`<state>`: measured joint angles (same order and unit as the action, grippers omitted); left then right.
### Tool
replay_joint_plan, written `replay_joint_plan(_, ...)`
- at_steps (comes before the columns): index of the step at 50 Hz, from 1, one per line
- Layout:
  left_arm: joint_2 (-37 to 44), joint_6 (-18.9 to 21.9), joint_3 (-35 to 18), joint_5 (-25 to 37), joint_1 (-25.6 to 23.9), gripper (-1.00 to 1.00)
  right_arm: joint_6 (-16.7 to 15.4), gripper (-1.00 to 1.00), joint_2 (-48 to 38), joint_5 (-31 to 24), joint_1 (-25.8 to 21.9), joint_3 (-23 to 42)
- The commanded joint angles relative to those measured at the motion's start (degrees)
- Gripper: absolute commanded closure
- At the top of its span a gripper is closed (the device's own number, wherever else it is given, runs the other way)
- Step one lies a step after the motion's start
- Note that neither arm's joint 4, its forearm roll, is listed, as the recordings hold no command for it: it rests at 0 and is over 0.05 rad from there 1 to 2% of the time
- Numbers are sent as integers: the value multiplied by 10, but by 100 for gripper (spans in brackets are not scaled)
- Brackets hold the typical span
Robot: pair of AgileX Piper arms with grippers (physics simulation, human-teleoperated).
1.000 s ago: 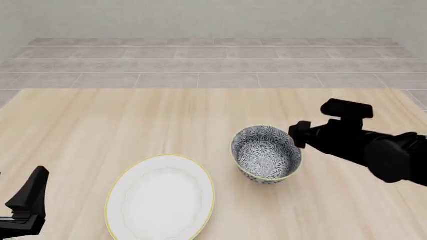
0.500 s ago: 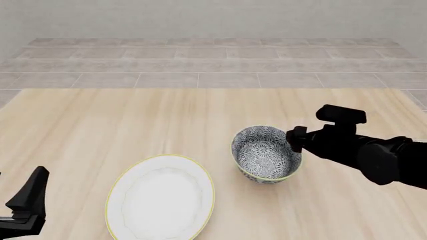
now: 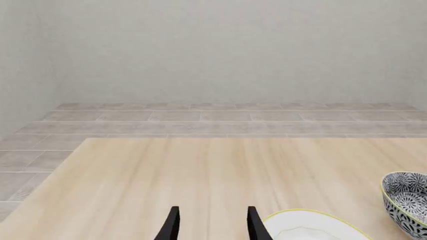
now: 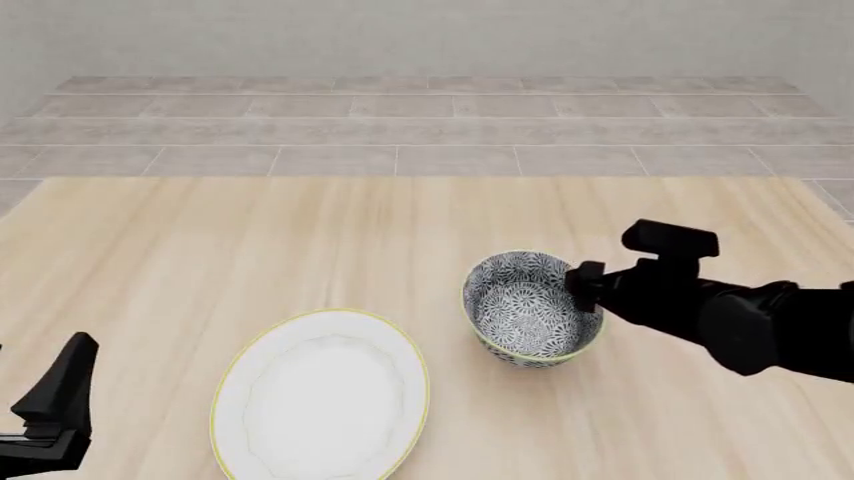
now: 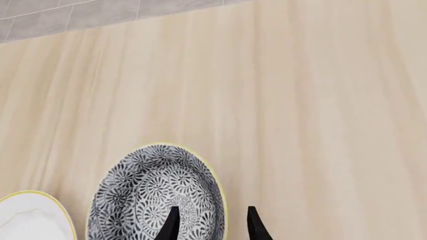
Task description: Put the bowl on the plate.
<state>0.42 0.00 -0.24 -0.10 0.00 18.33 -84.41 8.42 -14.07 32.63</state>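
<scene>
**Right gripper positioned at bowl rim; bowl on table beside plate**

My right gripper (image 4: 582,283) sits at the right-hand rim of the bowl (image 4: 530,305). In the right wrist view, my two fingertips (image 5: 172,224) stand apart and straddle the bowl's thin yellow rim: one fingertip is over the patterned interior, the other over the table outside the wall. I cannot tell from the views whether either fingertip touches the bowl.

The bowl stands upright on the wooden table (image 4: 267,250), right of the plate (image 4: 320,395) and just beside it, not touching. The plate lies flat on the table near the front edge.

My left gripper (image 3: 210,225) rests low at the front left of the table, its fingers apart, holding nothing, well apart from the bowl.
</scene>
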Motion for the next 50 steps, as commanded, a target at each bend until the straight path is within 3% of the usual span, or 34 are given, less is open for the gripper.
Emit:
replay_joint_plan(1, 0, 0, 0, 0, 0, -100, 4, -100, -12, 12, -3, -1)
replay_joint_plan(50, 0, 0, 0, 0, 0, -100, 19, -100, -66, 55, -5, -11)
